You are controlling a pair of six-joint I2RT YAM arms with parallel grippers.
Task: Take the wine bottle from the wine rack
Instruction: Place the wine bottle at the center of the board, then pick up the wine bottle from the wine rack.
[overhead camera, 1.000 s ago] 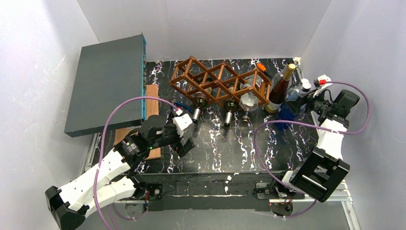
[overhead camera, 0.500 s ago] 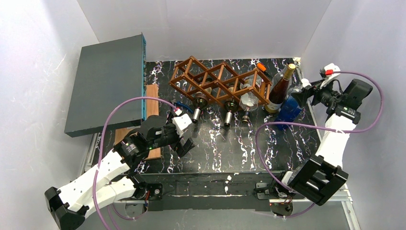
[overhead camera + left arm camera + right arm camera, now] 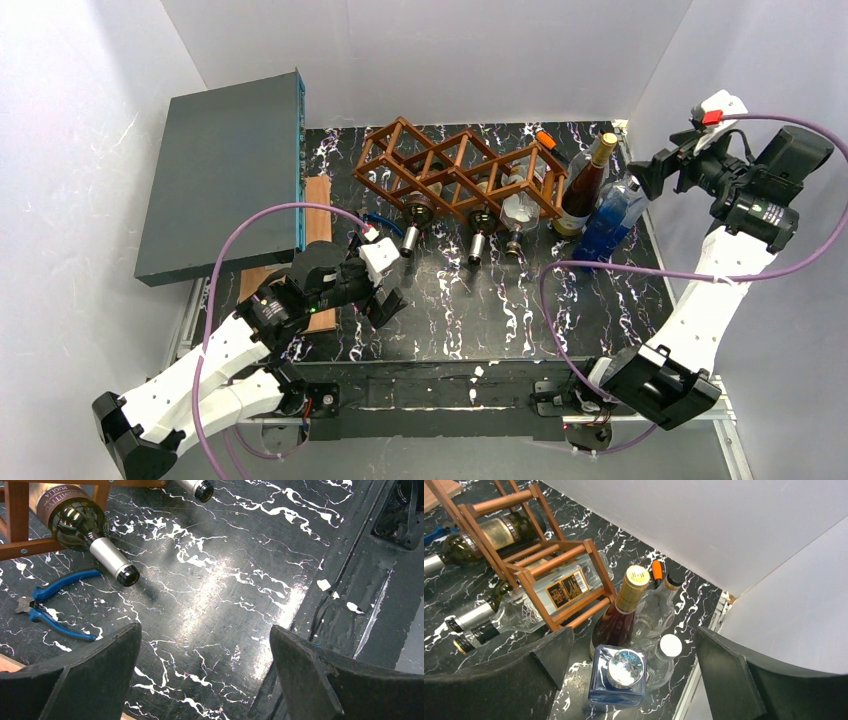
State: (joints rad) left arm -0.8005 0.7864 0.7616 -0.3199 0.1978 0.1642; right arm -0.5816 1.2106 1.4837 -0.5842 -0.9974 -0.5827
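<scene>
Rack (image 3: 455,170) brown wood. Table (image 3: 450,295) black, white marble veining. Pliers (image 3: 55,605) blue-handled. Square bottle (image 3: 616,680) blue, silvery cap. Tall bottle (image 3: 616,622) dark amber, gold foil. Box (image 3: 225,170) grey.

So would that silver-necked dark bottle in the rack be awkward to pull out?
Probably slippery: the wine bottle looks glossy. Likely to roll once free, being round and on its side. It may catch on the wine rack, whose bars cross it.

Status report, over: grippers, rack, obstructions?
Left gripper open, empty. Right gripper open, near standing bottles. Three bottles in wine rack. Pliers beside leftmost neck.
</scene>
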